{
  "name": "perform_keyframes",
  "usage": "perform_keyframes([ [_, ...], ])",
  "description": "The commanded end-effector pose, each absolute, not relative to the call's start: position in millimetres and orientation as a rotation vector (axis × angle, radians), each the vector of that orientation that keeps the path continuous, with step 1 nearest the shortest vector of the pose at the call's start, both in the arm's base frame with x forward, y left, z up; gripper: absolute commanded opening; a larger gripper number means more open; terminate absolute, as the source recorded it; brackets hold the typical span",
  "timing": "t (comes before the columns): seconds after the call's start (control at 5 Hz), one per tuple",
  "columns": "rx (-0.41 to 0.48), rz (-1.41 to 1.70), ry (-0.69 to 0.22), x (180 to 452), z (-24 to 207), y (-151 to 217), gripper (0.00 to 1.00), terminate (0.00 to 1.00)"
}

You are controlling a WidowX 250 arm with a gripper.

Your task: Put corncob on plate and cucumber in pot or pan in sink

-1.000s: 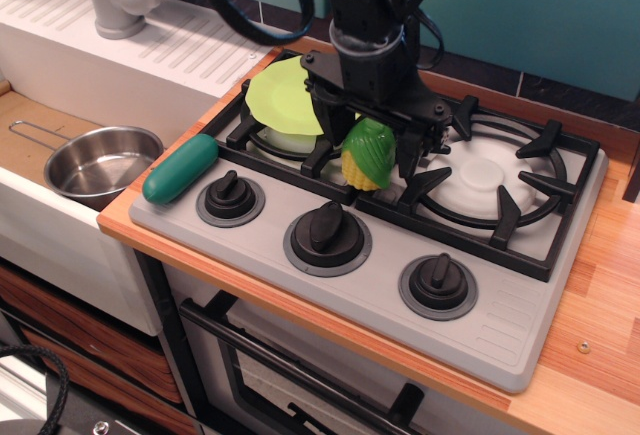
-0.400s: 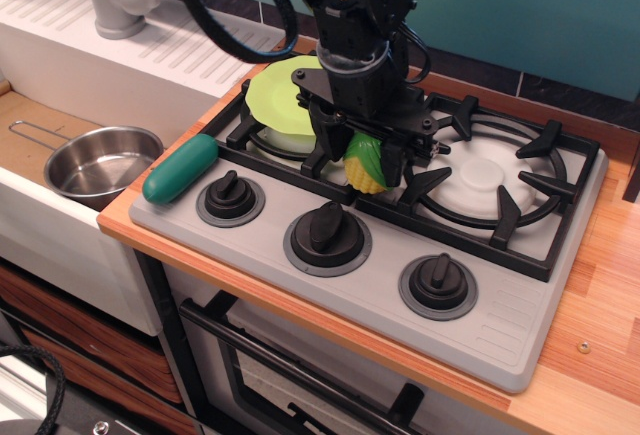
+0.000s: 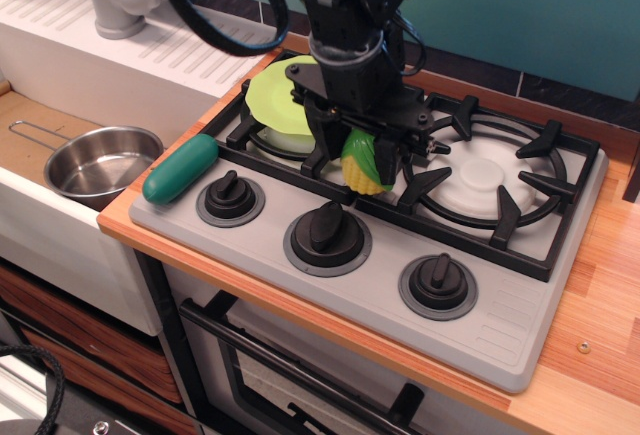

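Over stove (image 3: pixel 520 305), pincer (image 3: pixel 358 155) gripped corncob (image 3: pixel 364 163) where it lay.

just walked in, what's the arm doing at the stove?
The gripper is closed on the corncob, yellow end down, between the two burners. The lime-green plate sits on the left burner just beside it, with nothing on it. The cucumber lies untouched at the stove's left edge, and the steel pan in the sink has nothing in it. So the corn is in hand but not yet placed, and the cucumber step hasn't started.
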State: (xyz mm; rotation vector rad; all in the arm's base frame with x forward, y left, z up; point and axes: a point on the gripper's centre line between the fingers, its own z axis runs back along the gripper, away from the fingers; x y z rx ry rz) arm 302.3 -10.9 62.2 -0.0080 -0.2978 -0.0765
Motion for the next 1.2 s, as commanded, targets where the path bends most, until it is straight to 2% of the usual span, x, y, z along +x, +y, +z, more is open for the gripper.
perform_keyframes([
  [0.0, 0.003, -0.085, -0.332, 309.9, 113.1, -9.1, 0.00, 0.00],
  [1.0, 0.008, -0.221, -0.379, 366.0, 112.1, 68.1, 0.00, 0.00],
])
